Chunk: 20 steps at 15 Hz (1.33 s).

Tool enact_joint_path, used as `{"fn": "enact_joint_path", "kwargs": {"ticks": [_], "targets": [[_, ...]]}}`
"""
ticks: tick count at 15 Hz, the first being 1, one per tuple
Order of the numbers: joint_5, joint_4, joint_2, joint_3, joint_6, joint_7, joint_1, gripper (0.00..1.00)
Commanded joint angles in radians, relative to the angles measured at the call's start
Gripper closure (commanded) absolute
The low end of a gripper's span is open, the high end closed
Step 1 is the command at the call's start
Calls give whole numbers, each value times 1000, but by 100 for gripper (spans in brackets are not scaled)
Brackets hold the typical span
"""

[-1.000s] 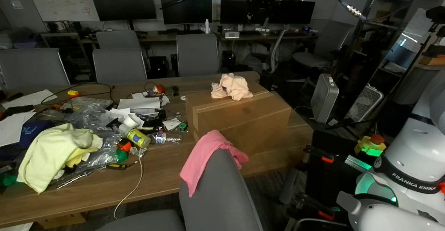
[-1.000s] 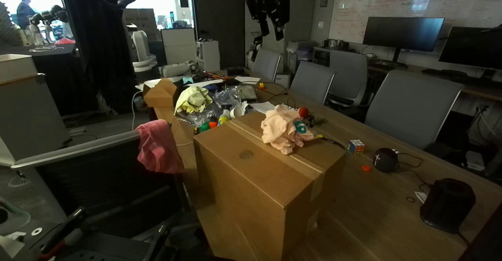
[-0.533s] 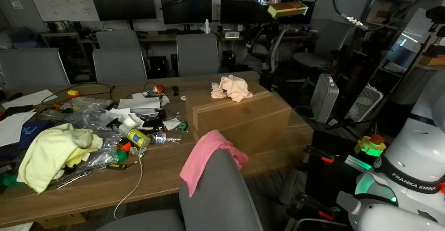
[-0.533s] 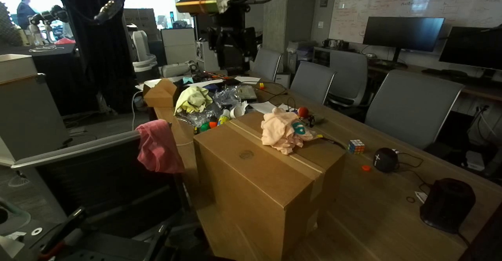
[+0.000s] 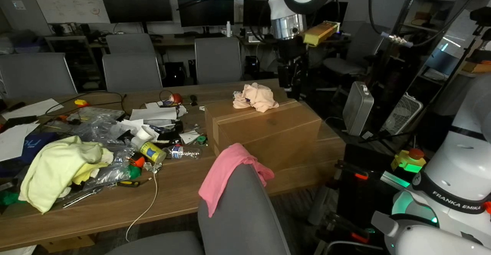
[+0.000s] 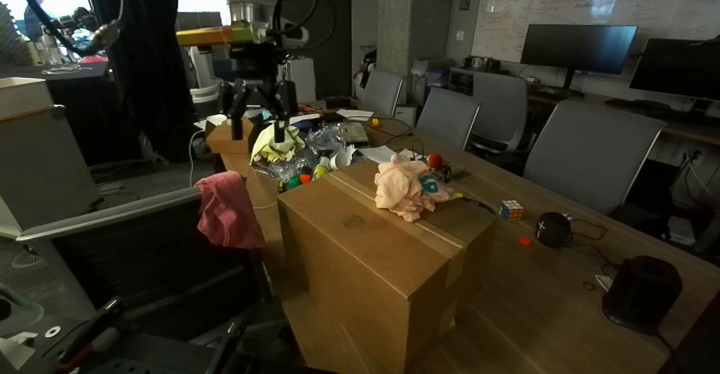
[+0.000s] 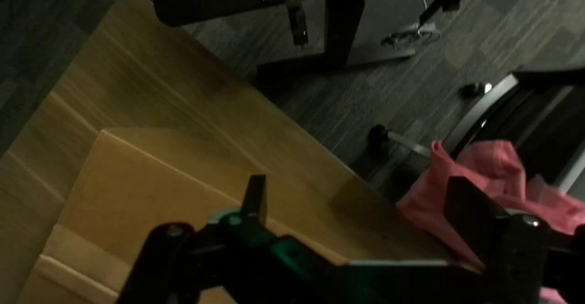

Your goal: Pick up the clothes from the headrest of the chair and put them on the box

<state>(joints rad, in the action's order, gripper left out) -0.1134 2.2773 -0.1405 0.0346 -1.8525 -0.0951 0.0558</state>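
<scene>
Gripper [image 6: 258, 131]: jaws spread wide, nothing between them, hanging in air apart from both cloths.
Pink cloth [image 5: 230, 170]: draped over the top of the chair [image 5: 245, 213], beside the long edge of the table [image 5: 180, 193] on that side; grasp, carry and release all look left to do.
Box [image 5: 276, 143]: the goal, standing near one table corner.
Peach cloth [image 6: 402, 191]: heaped on the box, toward the far long edge; it may count as work done, a guess.
Wrist view: one finger [image 7: 468, 212] overlaps the pink cloth by line of sight; the peach cloth is missing here.
Rubik's cube [image 6: 511, 210]: toward the far long edge, shown in an exterior view and nowhere else.
</scene>
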Motion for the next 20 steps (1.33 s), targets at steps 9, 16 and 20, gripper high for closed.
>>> {"fn": "enact_joint_path", "kwargs": {"ticks": [9,16,20], "targets": [[-98,15,71,-142,175,224,-158,0],[-199,28,132,-178,108,251,-197,0],[-275,27,154,-182,-13,189,-199,0]]}}
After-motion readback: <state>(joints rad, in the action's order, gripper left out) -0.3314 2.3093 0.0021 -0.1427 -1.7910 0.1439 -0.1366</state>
